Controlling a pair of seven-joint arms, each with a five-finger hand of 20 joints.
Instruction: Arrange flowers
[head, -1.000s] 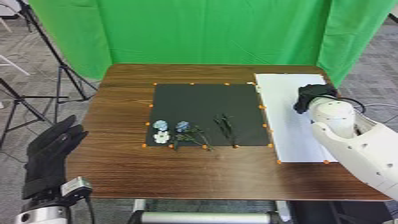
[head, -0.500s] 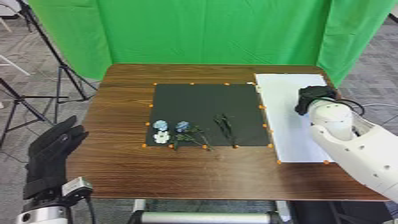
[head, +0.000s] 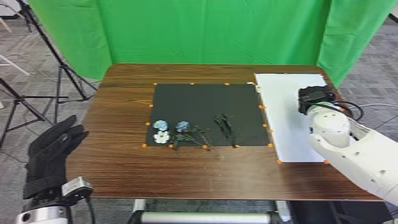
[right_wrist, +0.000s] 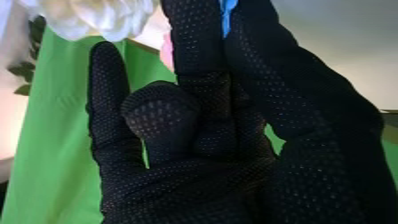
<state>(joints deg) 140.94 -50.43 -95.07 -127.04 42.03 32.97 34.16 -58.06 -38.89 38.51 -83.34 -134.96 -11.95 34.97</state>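
Over the white sheet, near its right edge, is my right hand. The right wrist view has this hand part open, some of its fingers bent, beside a white flower, green leaves and a bit of pink; a blue strip shows between its fingers, and whether they touch it is unclear. On the dark mat lie two blue flowers, a white flower and dark green stems. My left hand is open beside the table's left edge.
Orange markers line the mat and the white sheet on the brown wooden table. Behind the table hangs a green curtain. Tripod stands are on the floor at the left.
My right hand has shifted slightly to the right above the white sheet, its forearm swinging slightly to the left. The left hand and the flowers on the mat have kept still.
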